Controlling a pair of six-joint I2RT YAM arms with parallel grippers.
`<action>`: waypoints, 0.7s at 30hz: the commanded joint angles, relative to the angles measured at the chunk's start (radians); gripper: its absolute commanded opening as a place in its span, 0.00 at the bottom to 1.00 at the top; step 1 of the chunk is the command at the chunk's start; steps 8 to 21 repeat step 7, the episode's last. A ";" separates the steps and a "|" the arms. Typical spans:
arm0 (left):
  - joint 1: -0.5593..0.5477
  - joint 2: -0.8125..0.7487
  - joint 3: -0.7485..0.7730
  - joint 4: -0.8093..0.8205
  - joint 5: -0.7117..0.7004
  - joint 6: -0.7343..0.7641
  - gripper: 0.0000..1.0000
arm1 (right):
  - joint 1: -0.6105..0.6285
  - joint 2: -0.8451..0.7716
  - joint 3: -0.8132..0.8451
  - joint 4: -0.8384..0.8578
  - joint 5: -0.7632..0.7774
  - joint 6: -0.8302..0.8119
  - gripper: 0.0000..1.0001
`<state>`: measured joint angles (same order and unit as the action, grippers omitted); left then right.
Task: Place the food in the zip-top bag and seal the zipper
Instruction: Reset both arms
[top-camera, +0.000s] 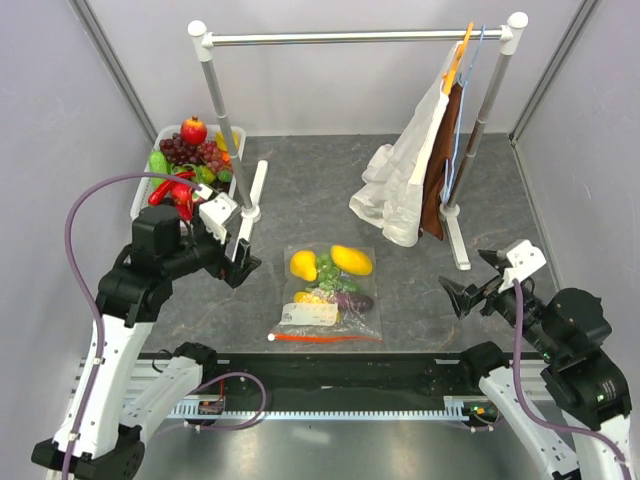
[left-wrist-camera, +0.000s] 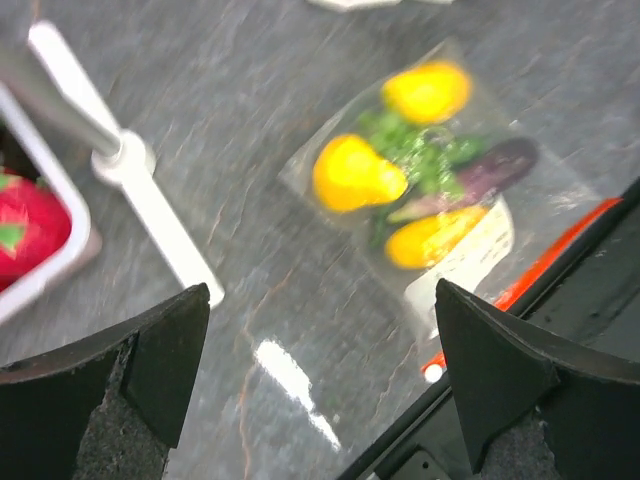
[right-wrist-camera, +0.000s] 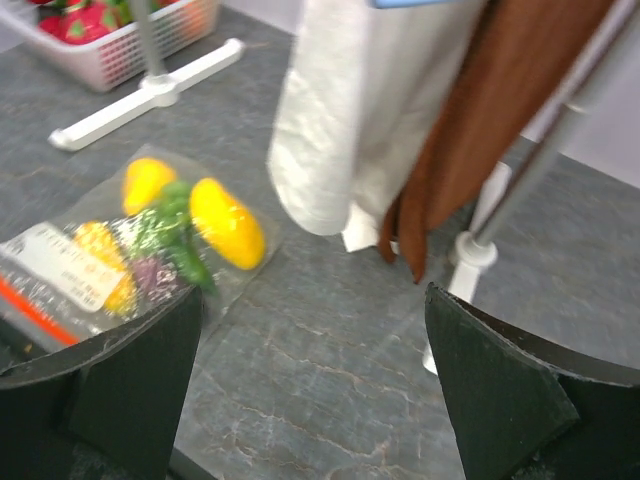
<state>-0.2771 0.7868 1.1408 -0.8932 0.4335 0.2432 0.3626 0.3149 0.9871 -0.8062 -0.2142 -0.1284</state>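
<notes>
The zip-top bag (top-camera: 330, 292) lies flat at the table's near middle, holding yellow fruits, green grapes and a purple eggplant. Its orange-red zipper (top-camera: 325, 338) runs along the near edge, with the white slider (top-camera: 271, 338) at the left end. The bag also shows in the left wrist view (left-wrist-camera: 440, 190) and the right wrist view (right-wrist-camera: 140, 240). My left gripper (top-camera: 242, 262) is open and empty, left of the bag above the table. My right gripper (top-camera: 462, 292) is open and empty, right of the bag.
A white basket (top-camera: 150, 178) of more toy food, with a red apple (top-camera: 194, 130), stands at the back left. A clothes rack (top-camera: 355, 38) spans the back; its left foot (top-camera: 252, 200) is beside my left gripper. White cloth (top-camera: 405, 180) and brown cloth hang at its right.
</notes>
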 joint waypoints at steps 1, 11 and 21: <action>0.024 -0.044 -0.067 0.005 -0.156 -0.047 1.00 | -0.054 -0.023 0.016 0.013 0.127 0.082 0.98; 0.041 -0.081 -0.085 0.040 -0.217 -0.073 1.00 | -0.073 -0.016 0.005 0.028 0.154 0.090 0.98; 0.041 -0.081 -0.085 0.040 -0.217 -0.073 1.00 | -0.073 -0.016 0.005 0.028 0.154 0.090 0.98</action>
